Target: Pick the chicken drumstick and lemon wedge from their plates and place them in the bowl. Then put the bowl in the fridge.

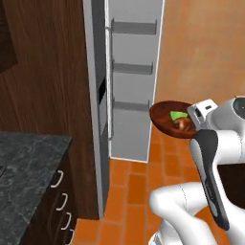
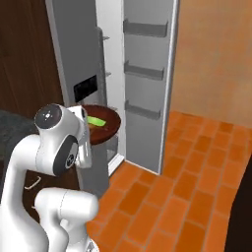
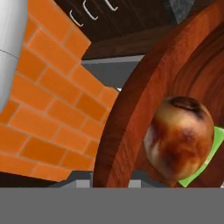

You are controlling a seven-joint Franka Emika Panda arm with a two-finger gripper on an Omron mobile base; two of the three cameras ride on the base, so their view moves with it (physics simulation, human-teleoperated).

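The dark wooden bowl (image 1: 162,117) hangs in the air in front of the open fridge (image 1: 95,95), roughly level. My gripper (image 1: 191,125) is shut on its near rim. Inside the bowl lie the reddish-brown chicken drumstick (image 1: 182,124) and the bright green lemon wedge (image 1: 177,116). From the right, the bowl (image 2: 109,129) with the lemon wedge (image 2: 96,121) sits just before the fridge (image 2: 74,49) opening. Close up, the drumstick (image 3: 179,138) rests on the wedge (image 3: 205,168) against the bowl's wall (image 3: 131,127). The plates are out of view.
The fridge door (image 1: 134,81) stands swung open to the right, with three grey shelves on its inner side. A dark stone counter (image 1: 28,162) with handled drawers (image 1: 62,201) is at the left. Orange tile floor (image 2: 197,187) spreads to the right.
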